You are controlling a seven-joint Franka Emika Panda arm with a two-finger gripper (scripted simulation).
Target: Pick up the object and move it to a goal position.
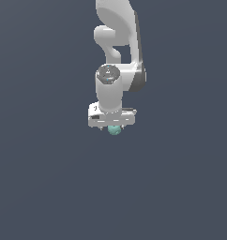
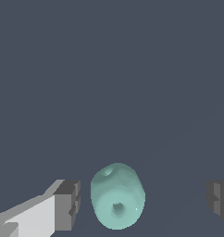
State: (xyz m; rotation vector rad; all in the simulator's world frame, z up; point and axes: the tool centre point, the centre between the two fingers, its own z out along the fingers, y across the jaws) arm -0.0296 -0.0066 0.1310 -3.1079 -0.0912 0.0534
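Observation:
The object [image 2: 117, 196] is a small teal-green roundish lump with a dimple in its end. In the wrist view it lies between my gripper's [image 2: 142, 203] two dark fingertips [image 2: 67, 206], closer to one pad than the other, with a visible gap on each side. The gripper is open and touches nothing. In the exterior view the white gripper head [image 1: 111, 117] points straight down. The object [image 1: 115, 130] peeks out just beneath it, and the fingertips show there, one on each side of the object.
A plain dark grey-blue surface [image 1: 49, 187] fills both views. The white arm [image 1: 117, 42] rises behind the gripper head towards the top of the exterior view. No other object shows.

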